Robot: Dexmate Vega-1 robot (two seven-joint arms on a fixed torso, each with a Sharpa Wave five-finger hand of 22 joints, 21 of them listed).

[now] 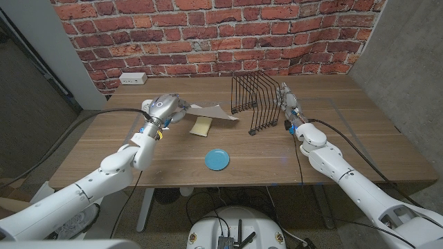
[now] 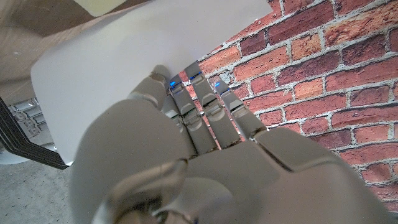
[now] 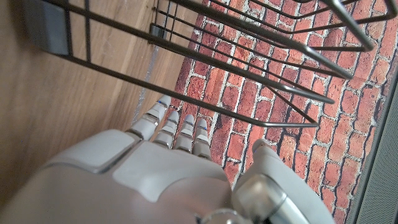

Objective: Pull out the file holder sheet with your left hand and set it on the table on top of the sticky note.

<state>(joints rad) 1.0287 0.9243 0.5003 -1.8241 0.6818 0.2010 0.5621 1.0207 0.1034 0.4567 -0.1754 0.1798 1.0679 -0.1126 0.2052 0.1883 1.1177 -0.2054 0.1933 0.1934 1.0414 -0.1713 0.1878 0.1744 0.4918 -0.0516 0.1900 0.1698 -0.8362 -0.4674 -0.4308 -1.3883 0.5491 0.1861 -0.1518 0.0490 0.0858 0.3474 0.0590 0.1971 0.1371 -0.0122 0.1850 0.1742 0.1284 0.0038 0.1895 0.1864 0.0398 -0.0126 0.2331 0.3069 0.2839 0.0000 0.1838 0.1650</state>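
— What's on the worktop?
— One black wire file holder upper centre, one sheet left of it — long axis across the frame, gripped by the left hand fingers, over one sticky note. One blue disc below.
— Right hand?
— Beside the holder; open and empty.

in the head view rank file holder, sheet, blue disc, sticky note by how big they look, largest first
1. file holder
2. sheet
3 and 4. blue disc and sticky note look alike; the sheet covers part of the note.
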